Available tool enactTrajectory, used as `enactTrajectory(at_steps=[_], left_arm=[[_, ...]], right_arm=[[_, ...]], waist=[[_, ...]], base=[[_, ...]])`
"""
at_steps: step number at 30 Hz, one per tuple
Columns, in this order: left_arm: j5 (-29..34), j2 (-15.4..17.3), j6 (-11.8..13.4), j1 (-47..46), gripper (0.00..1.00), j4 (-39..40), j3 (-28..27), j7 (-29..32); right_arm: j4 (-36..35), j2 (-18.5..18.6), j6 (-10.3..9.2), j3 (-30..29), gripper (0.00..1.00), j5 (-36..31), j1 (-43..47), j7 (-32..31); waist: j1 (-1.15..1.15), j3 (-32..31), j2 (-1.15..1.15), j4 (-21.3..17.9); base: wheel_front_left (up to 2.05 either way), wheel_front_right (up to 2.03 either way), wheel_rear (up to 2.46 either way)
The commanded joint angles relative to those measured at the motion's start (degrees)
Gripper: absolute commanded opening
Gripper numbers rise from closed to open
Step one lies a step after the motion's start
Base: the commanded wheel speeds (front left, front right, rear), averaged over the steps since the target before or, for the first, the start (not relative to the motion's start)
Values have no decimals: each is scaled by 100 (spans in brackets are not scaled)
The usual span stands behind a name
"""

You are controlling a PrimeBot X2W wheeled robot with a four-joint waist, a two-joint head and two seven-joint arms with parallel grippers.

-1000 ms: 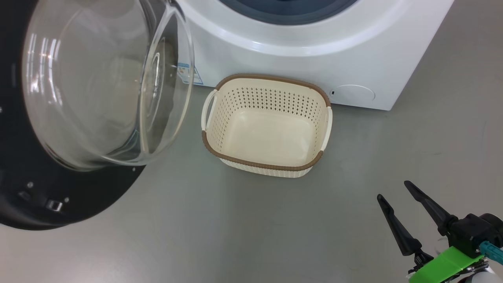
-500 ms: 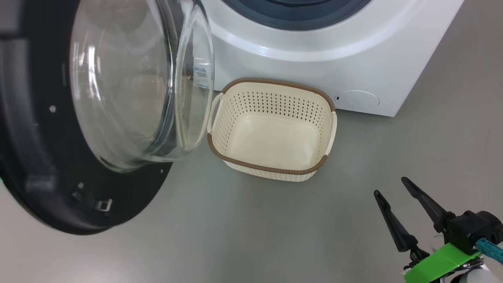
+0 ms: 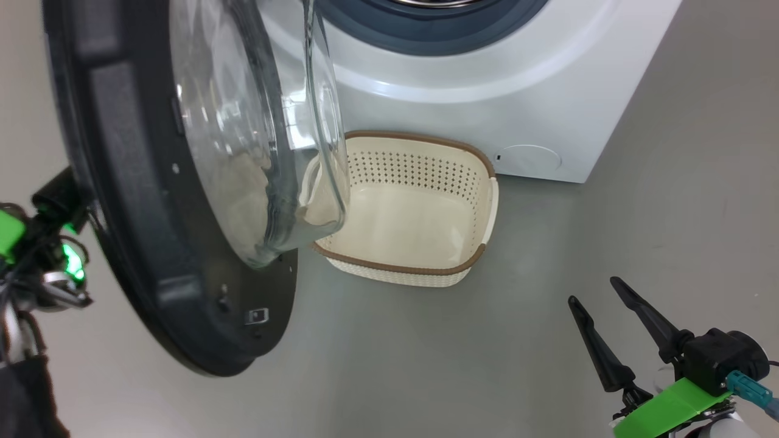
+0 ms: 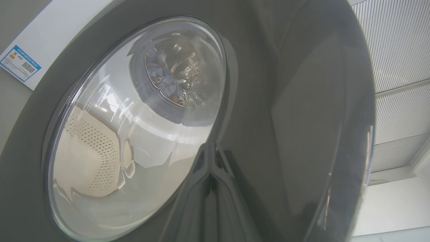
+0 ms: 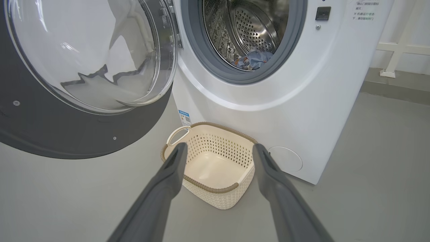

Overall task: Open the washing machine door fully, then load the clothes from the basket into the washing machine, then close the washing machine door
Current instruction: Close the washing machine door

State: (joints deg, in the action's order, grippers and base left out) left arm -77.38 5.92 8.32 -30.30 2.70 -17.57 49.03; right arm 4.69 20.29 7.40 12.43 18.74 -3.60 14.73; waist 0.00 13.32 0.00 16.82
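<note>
1. The washing machine door [image 3: 122, 201], a glossy black rim around a bulging glass bowl, is standing partly swung out at the left of the washing machine [image 3: 487, 103].
2. The clothes [image 5: 253, 59] are lying in the steel drum [image 5: 248, 30], and the basket [image 3: 420, 271] is sitting just before the machine.
3. The left pincer [image 4: 211, 149], shut on nothing, is pointing at the door's outer face.
4. The right pincer [image 3: 593, 291] is hovering wide open and empty over open floor [image 3: 426, 365], well apart from the basket.

Left gripper [image 4: 211, 148]: long dark fingers pressed together, tips against outer face of round black-rimmed glass washing machine door [image 3: 122, 182]. Right gripper [image 3: 593, 291]: dark fingers spread wide, empty, well right of door, green wrist bracket [image 3: 669, 407] behind.
</note>
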Motion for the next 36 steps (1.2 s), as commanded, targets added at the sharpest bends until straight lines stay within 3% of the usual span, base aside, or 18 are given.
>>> enactTrajectory(at_steps=[1, 13, 24, 36], left_arm=[[93, 107, -22, -90, 0, 214, 14, -4], [326, -170, -242, -540, 0, -278, 577, -457], [448, -161, -511, -754, 0, -793, 534, -804], [557, -202, -667, -1078, 0, -1160, 671, -1077]], right_arm=[[-96, 10, 9, 115, 100, 7, -114, 27], [-79, -165, 9, 158, 100, -21, -237, 27], [-37, -270, 9, 157, 100, -16, -286, 27], [-20, -379, 9, 183, 100, -5, -357, 27]], waist=[[0, -77, 0, -111], [0, -166, 0, -666], [0, -236, 0, -1344], [0, -219, 0, -1654]], base=[[0, 0, 0], [0, 0, 0], [0, 0, 0], [0, 0, 0]])
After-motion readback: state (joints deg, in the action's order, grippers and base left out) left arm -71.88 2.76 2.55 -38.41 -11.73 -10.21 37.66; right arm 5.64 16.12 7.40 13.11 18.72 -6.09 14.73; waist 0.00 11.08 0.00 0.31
